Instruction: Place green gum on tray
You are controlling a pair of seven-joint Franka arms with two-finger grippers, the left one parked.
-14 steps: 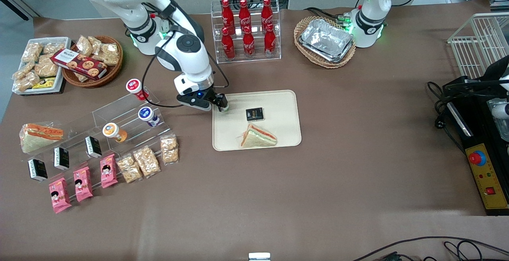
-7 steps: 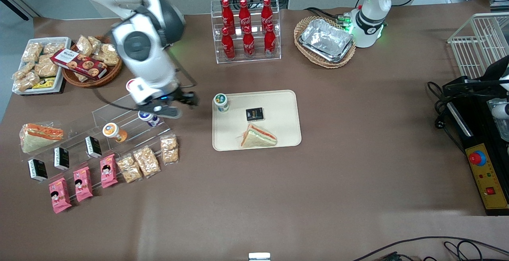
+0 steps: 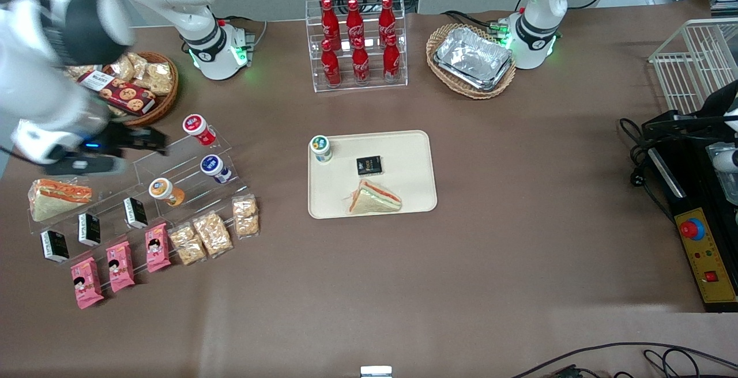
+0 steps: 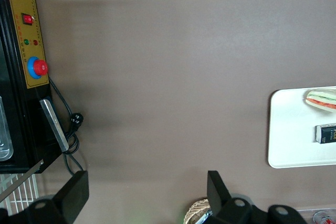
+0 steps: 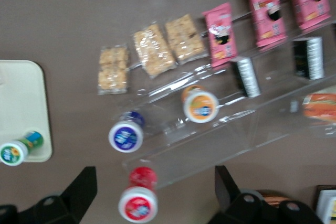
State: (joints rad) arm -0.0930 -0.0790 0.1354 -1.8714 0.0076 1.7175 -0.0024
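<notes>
With green gum [image 3: 320,147] upright on tray [image 3: 403,193], at its 10 o'clock corner, gripper [image 3: 147,140] hangs empty over the display rack [image 3: 190,165], jaws apart; just retract clear.

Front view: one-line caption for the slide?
Green gum stands on the tray; open gripper hangs above the acrylic rack.

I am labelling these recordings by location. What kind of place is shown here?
Probably a lab mock-up of a snack shop: cola bottles in a clear rack, gum canisters on an acrylic stand, an emergency-stop box. The gripper, open, hangs above that stand.
</notes>
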